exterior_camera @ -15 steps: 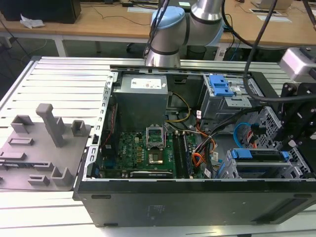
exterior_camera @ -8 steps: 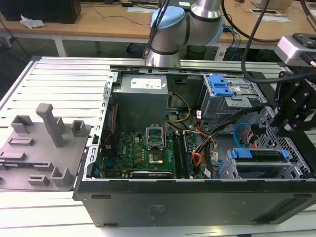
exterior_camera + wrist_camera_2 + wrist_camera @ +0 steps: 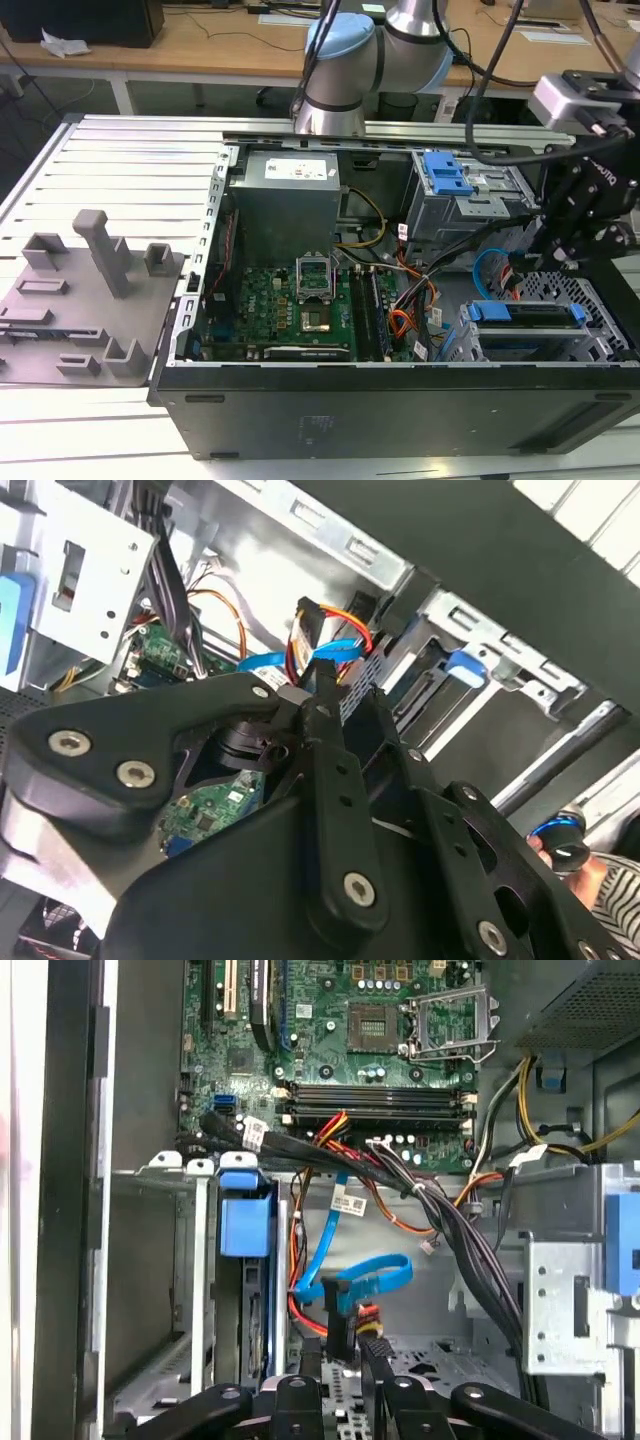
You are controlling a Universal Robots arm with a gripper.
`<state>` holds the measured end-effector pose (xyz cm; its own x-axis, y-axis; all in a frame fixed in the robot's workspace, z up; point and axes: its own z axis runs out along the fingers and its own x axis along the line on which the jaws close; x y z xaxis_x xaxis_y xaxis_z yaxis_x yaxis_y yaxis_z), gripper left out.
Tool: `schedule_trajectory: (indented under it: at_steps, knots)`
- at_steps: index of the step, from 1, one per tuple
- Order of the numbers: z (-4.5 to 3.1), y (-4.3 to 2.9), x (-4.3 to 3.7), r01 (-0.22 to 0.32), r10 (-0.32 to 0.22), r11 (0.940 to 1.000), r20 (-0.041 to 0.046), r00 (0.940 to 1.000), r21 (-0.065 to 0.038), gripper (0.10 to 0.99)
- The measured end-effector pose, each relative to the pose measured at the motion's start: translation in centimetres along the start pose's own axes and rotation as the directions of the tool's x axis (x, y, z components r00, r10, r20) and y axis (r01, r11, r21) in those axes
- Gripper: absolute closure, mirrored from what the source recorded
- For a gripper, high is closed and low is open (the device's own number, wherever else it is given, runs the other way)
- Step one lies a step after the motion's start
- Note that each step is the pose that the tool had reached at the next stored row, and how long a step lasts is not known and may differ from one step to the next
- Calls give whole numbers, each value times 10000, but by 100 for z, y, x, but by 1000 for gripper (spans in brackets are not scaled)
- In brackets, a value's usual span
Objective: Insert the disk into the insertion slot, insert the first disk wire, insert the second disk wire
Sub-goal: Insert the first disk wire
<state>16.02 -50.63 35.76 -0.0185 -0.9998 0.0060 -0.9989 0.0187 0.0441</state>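
The disk in its blue carrier [image 3: 525,312] [image 3: 245,1225] lies inside the insertion slot [image 3: 590,345] [image 3: 195,1300], a low perforated cage on the exterior view's right. My gripper [image 3: 545,262] [image 3: 340,1355] [image 3: 312,702] hangs just behind the cage. It is partly open around the black plug of the second disk wire [image 3: 365,1275] [image 3: 330,652] [image 3: 487,268], a light-blue cable that loops above the plug. Red, yellow and black leads [image 3: 368,1318] end beside the plug, close to the disk's rear. I cannot tell whether these are the first disk wire.
A taller cage with a blue latch [image 3: 445,175] [image 3: 620,1240] stands beyond the gripper. A thick black cable bundle [image 3: 450,1230] and orange cables [image 3: 400,322] cross the space between motherboard [image 3: 285,300] and cages. A grey fixture plate [image 3: 70,300] lies outside the case.
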Motion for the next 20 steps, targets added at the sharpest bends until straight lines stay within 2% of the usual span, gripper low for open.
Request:
schedule_trajectory:
  at_steps: [3, 4, 8, 9, 10, 11, 17, 20]
  knots:
    - [43, 89, 1, 0, 0, 10000, 0, 10000, 0, 784]
    - [57, 91, 1, 0, 0, 10000, -3, 10000, 0, 784]
    - [59, 91, 1, 0, 0, 10000, -7, 10000, 0, 784]
    - [59, 91, 1, 0, 0, 10000, -8, 10000, 0, 867]
    - [59, 91, 1, 0, 0, 10000, -8, 10000, 0, 867]
    - [59, 91, 1, -1, 1, 10000, -8, 10000, 0, 918]
    - [61, 90, 9, 0, 0, 10000, -9, 10000, 0, 918]
    - [74, 19, 22, -3, 3, 10000, -23, 10000, -4, 918]
